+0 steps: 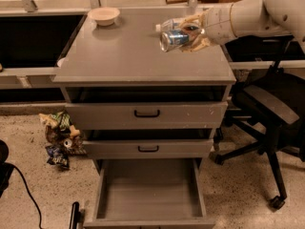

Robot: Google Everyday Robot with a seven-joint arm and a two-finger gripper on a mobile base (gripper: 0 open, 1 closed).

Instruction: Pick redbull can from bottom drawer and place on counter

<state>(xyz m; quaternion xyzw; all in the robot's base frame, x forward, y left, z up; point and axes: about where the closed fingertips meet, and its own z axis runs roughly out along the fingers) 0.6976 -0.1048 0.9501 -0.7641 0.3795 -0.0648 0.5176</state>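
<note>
Can [171, 38] hangs on its side over the worktop [128, 56], near the back right corner, with the hand [187, 36] clamped across its body. It looks light, stiff yet dentable, and slick, so this mid-body hold suits it. Drawer [147, 190] below stands open.

The arm [248, 13] is seen as a thick, rounded tube of creamy white colour with a smooth shell, and it is widened into a large rounded joint at the upper right edge. A thin dark seam is noticed where the forearm is joined to the wrist. The hand [183, 35], found above the right rear part of the table [124, 56], is formed of pale yellowish fingers [193, 19].
</note>
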